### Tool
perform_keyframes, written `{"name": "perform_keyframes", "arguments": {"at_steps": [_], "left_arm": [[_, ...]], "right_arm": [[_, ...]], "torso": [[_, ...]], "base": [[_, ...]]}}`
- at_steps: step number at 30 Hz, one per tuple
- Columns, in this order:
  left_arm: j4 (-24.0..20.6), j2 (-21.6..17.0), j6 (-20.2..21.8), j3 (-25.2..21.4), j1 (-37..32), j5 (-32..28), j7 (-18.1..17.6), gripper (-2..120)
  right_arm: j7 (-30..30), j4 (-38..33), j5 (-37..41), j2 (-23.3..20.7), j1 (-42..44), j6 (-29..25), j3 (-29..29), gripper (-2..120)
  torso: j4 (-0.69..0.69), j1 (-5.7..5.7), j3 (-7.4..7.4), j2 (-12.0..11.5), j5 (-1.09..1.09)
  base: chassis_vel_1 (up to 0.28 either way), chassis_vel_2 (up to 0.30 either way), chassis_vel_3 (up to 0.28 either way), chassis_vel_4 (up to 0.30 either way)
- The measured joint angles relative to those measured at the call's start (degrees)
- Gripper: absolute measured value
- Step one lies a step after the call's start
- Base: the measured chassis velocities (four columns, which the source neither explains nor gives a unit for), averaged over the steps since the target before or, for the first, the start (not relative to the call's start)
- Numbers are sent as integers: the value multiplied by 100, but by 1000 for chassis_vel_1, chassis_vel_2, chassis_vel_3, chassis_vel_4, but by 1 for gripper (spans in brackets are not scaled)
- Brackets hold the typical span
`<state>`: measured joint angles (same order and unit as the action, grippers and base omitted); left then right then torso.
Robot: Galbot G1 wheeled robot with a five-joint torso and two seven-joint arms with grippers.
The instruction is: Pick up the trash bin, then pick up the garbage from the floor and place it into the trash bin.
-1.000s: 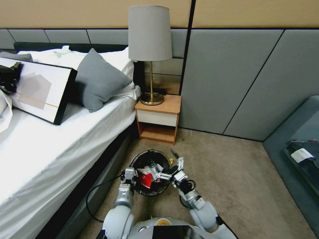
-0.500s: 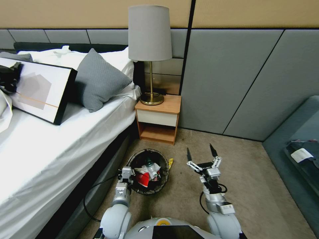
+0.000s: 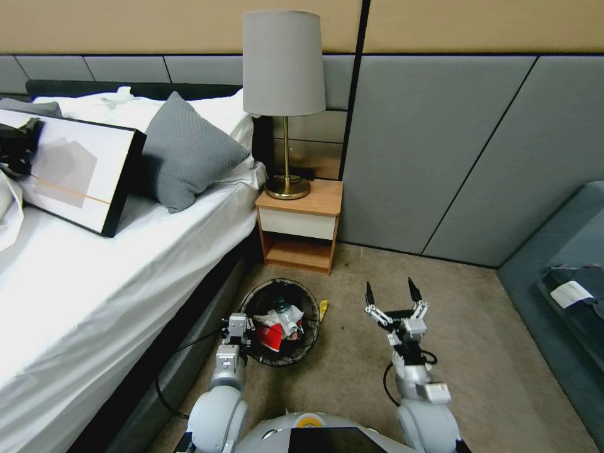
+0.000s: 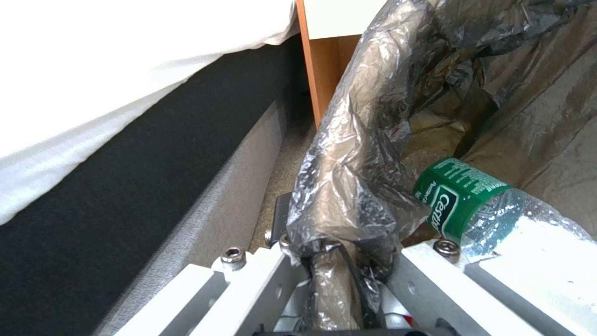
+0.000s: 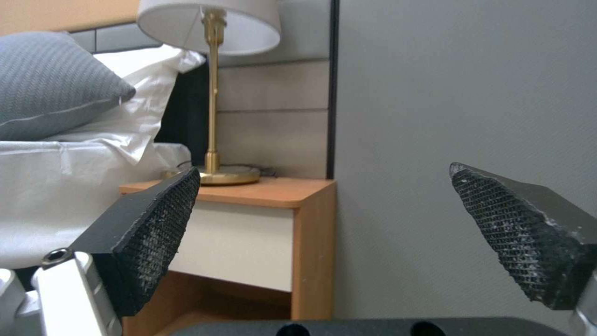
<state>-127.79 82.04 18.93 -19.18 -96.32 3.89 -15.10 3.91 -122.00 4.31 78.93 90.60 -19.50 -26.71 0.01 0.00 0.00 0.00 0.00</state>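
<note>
So the bin [image 3: 281,322] sits on the carpet [image 3: 377,277] right beside the bed [image 3: 94,277], and the left gripper [image 3: 237,332] has it by the near-left rim. In the left wrist view you can see its fingers [image 4: 249,280] clamped over the folded-over black bag [image 4: 354,154], one outside the rim and one inside. The bin's already got stuff in it: a red-and-white packet [image 3: 272,336], some white wadded paper and a clear bottle [image 4: 491,205] with a green label lying in the middle. One yellow wrapper [image 3: 323,308] is on the carpet just outside the bin's right edge, touching or nearly touching it, can't quite tell.

The right gripper [image 3: 394,296] is well off to the right of the bin, nothing in it, jaws spread wide with the black tips pointing up and away toward the wall. In the right wrist view the two textured pads [image 5: 156,219] stand far apart, and between them there's only the nightstand [image 5: 249,224] and grey wall panel [image 5: 447,93].

Room-wise: beige carpet, wooden nightstand with a brass lamp [image 3: 284,100] behind the bin, grey pillow [image 3: 185,151] and a framed picture [image 3: 69,173] on the white sheets.

Left arm is reaching straight forward and low from the shoulder; right arm is bent forward with the wrist tipped upward.
</note>
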Motion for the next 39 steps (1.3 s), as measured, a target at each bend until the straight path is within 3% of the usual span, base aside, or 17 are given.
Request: {"name": "perform_keyframes", "arguments": {"at_steps": [2,3,5,12,14,16,18,20,22,26,28,39], "left_arm": [[-18,7,-3,1,-17,28,0,2],[-18,7,-3,1,-17,28,0,2],[-26,23,-8,5,-44,58,0,2],[-33,53,-24,1,-86,98,2,2],[-33,79,-29,-5,-99,108,2,2],[-33,80,-29,-6,-100,108,2,2],[-34,85,-30,-25,-107,110,2,2],[-34,84,-30,-27,-107,110,2,2],[-41,88,-30,-44,-117,111,2,2],[-41,92,-31,-44,-119,111,2,2],[-41,100,-31,-43,-119,111,2,2],[-63,105,-32,-46,-151,124,3,2]], "right_arm": [[76,194,414,-178,-560,616,194,100],[76,194,414,-178,-560,616,194,100],[153,500,804,-300,-1030,1106,368,100],[197,1380,1502,-442,-1808,1778,763,100],[270,1942,1848,-398,-2249,2169,1084,100],[282,2082,1899,-380,-2332,2222,1153,100],[310,2773,1990,-301,-2637,2346,1436,100],[309,2856,1990,-291,-2666,2349,1466,100],[262,3668,2002,-192,-2921,2359,1723,100],[204,4051,1991,-102,-3044,2359,1836,100],[103,4618,1940,51,-3238,2357,1954,100],[-138,5755,1829,267,-3576,2432,2037,100]], "torso": [[0,0,0,0,0],[0,0,0,0,0],[-1,0,0,0,0],[-2,0,0,0,0],[0,0,0,0,-1],[1,0,0,0,0],[1,0,0,0,0],[0,0,0,0,0],[-2,0,0,0,-1],[-1,0,0,0,0],[0,0,0,0,0],[-1,0,0,0,-1]], "base": [[0,0,0,0],[0,0,0,0],[0,0,0,0],[0,0,0,0],[0,0,0,0],[0,0,0,0],[0,0,0,0],[0,0,0,0],[0,0,0,0],[0,0,0,0],[0,0,0,0],[0,0,0,0]]}}
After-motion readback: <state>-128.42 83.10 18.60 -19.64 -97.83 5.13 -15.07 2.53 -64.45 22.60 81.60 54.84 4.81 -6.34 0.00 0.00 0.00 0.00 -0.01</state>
